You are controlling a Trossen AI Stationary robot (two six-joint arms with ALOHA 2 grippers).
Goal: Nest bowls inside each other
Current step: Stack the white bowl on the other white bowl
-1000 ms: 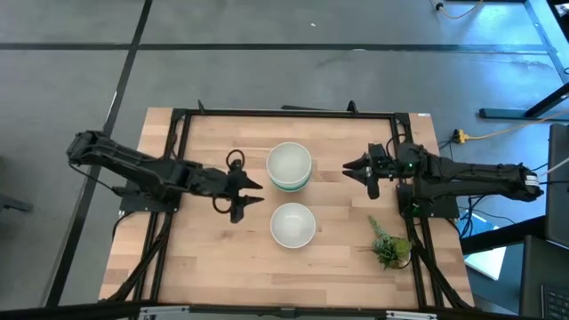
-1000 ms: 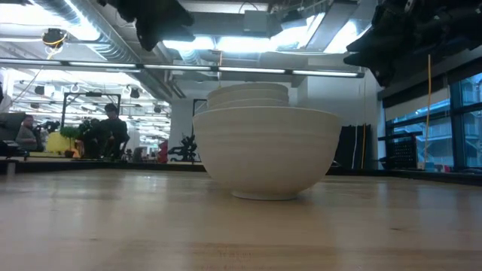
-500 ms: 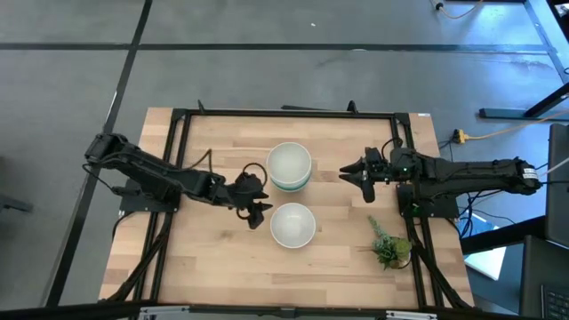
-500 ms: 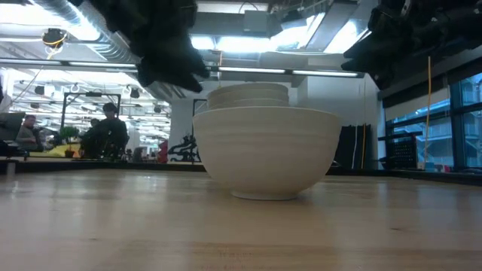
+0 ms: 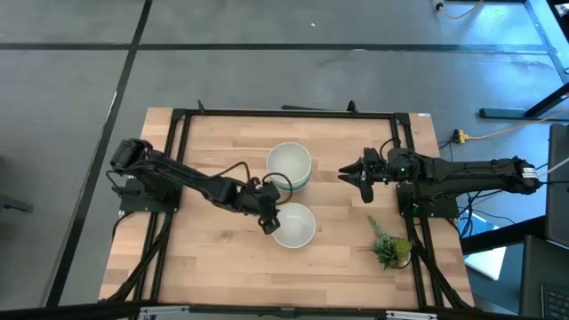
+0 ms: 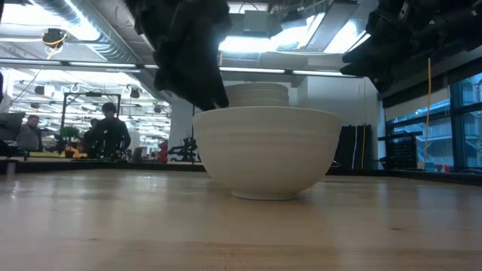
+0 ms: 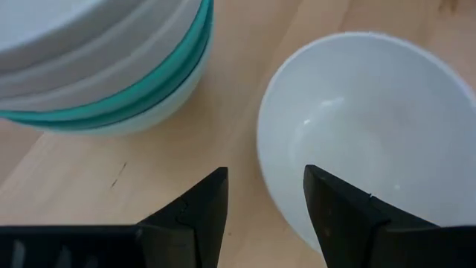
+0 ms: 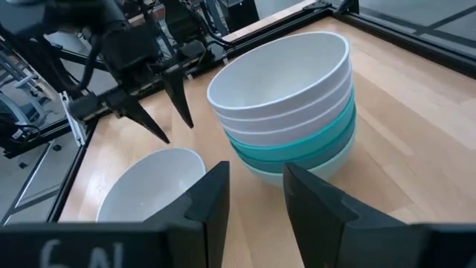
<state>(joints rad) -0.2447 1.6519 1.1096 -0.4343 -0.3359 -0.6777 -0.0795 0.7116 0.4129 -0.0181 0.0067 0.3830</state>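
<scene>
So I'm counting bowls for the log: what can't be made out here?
- Stack: the lowest bowls show only as rims, so the count stays unsure.
- Low view: the single bowl hides most of the stack.
- Left pincer: contact with that bowl is unclear.

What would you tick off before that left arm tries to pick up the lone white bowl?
1. Left tool open: ok.
2. Its fingers straddle the lone white bowl's rim: ok, one each side in the left wrist view.
3. Bowl upright, nothing inside: ok.
4. Stack of bowls standing straight to receive it: ok.
5. Right tool clear of the stack: ok, it hovers beside it.
6. Plant sprig out of the path: ok.
</scene>
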